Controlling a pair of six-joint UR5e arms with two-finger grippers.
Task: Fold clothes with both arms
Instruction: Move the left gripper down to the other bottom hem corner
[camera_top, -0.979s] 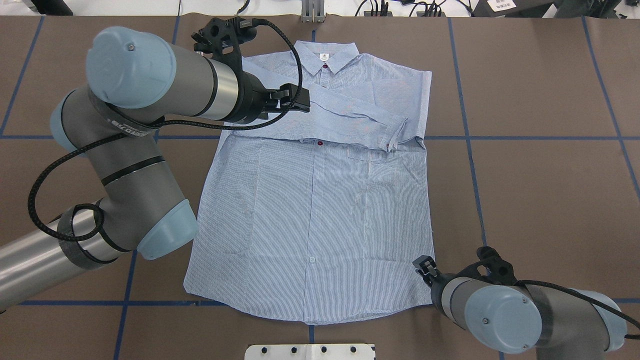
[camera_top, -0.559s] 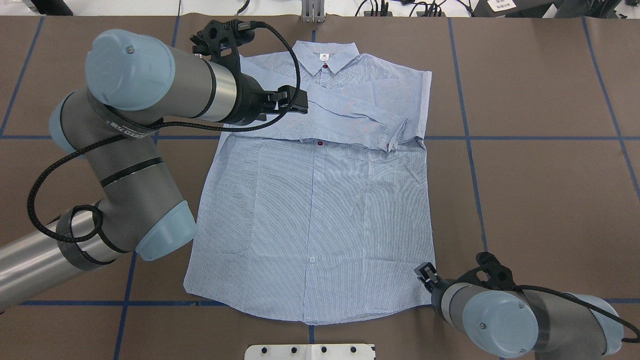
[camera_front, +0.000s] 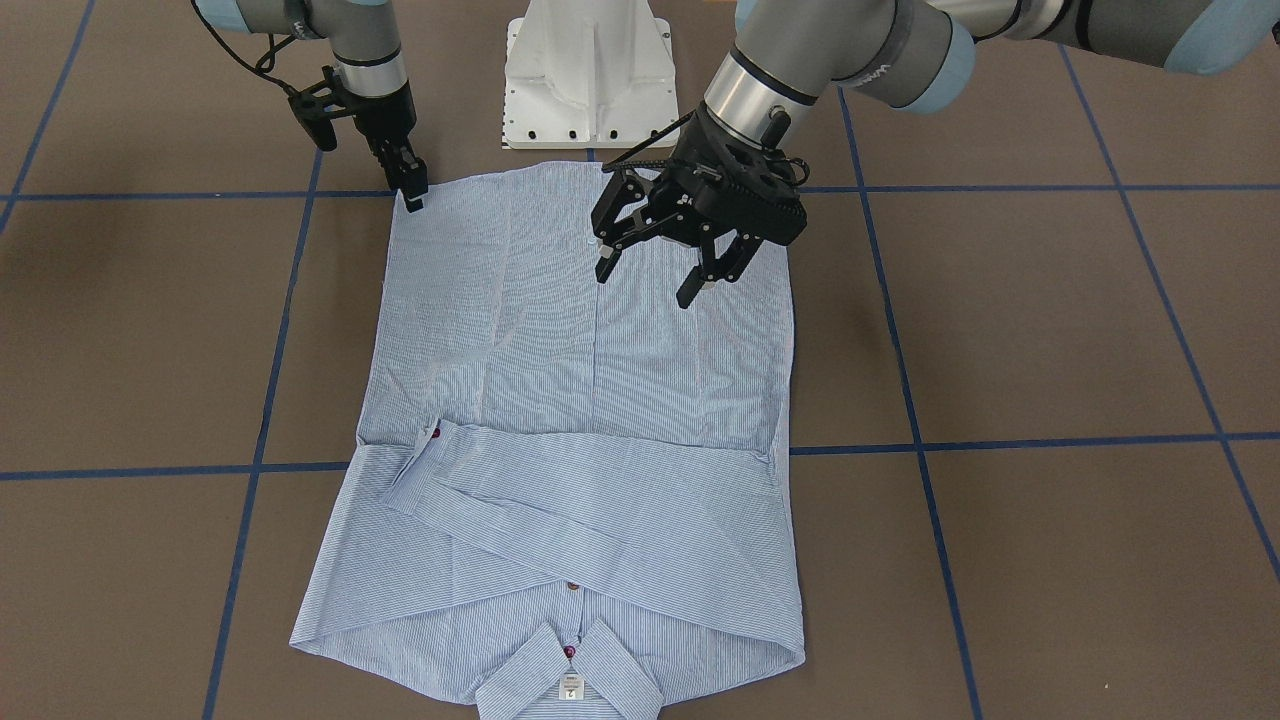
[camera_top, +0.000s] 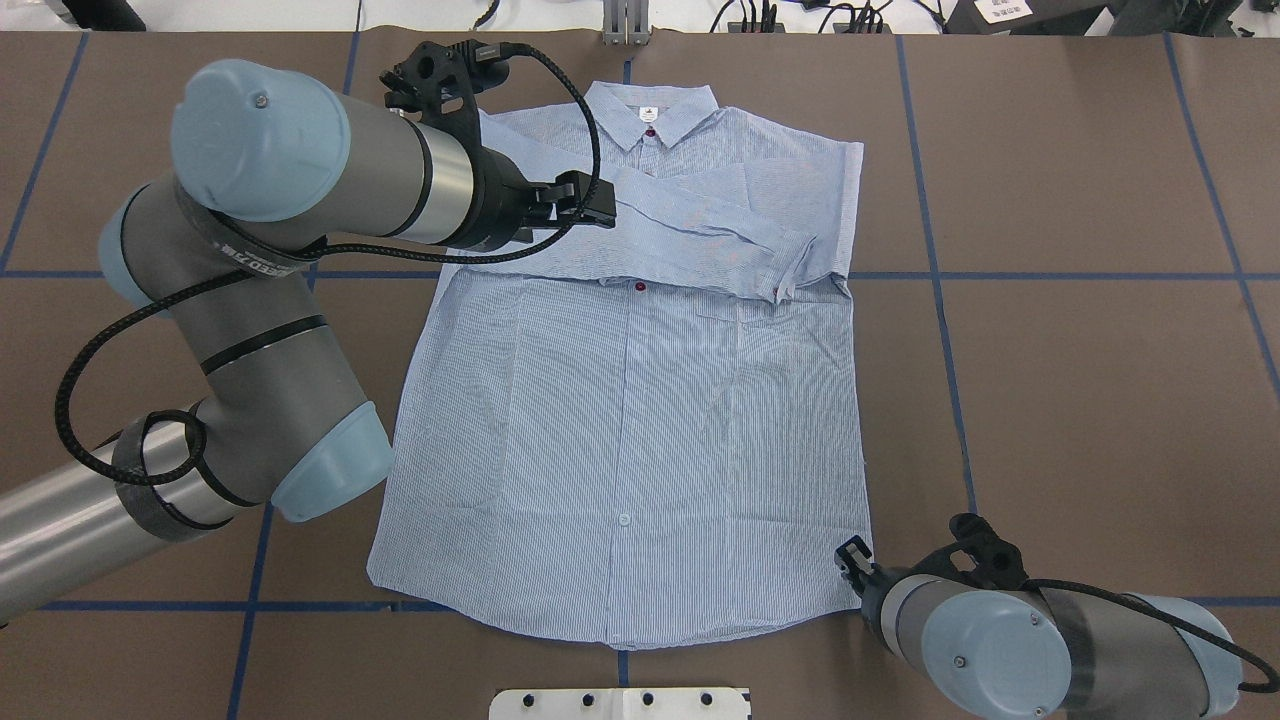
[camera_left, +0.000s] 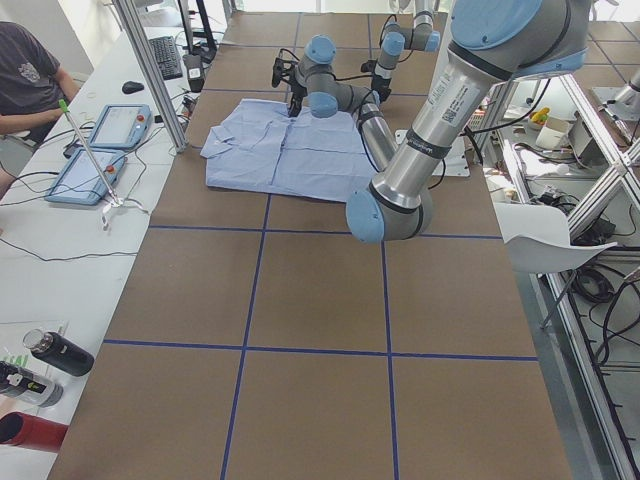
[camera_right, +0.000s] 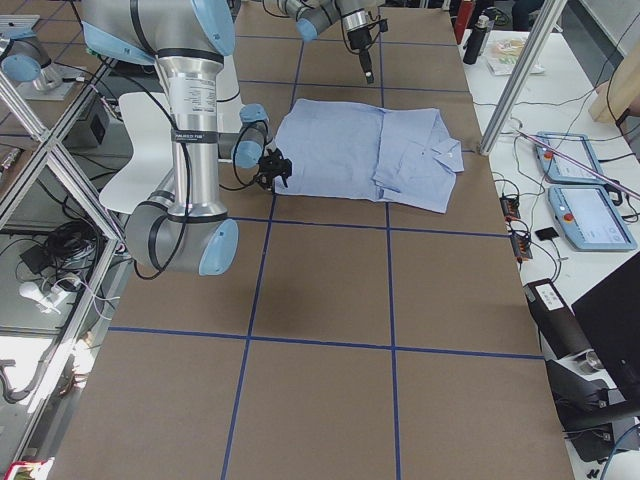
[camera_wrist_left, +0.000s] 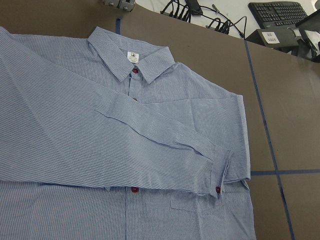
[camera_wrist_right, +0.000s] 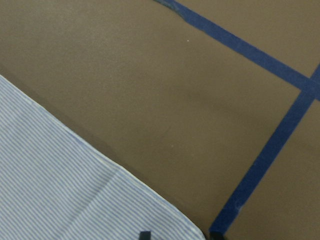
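Now, the shirt (camera_top: 620, 430) is seen lying flat and front-up on the table (camera_top: 1080, 380), its collar (camera_top: 650, 105) at the far edge and both sleeves (camera_top: 700, 235) crossed over the chest, and its lie has not been disturbed in the last second; the left arm (camera_top: 300, 160) has hardly been shifted, and the left gripper (camera_front: 645, 285) is kept hovering above the cloth near the folded sleeves, spread wide and empty; the change is found at the right arm (camera_top: 1000, 640), which has been drawn back a little toward the robot's side, so that the right gripper (camera_front: 412, 200) is now brought to the near right hem corner (camera_wrist_right: 170, 220), where two fingertips (camera_wrist_right: 145, 235) are seen slightly parted at the cloth's edge, nothing pinched yet; a grasp of the hem is judged to be in preparation, so that the bottom can be carried up toward the collar, the other hem corner being not yet attended to
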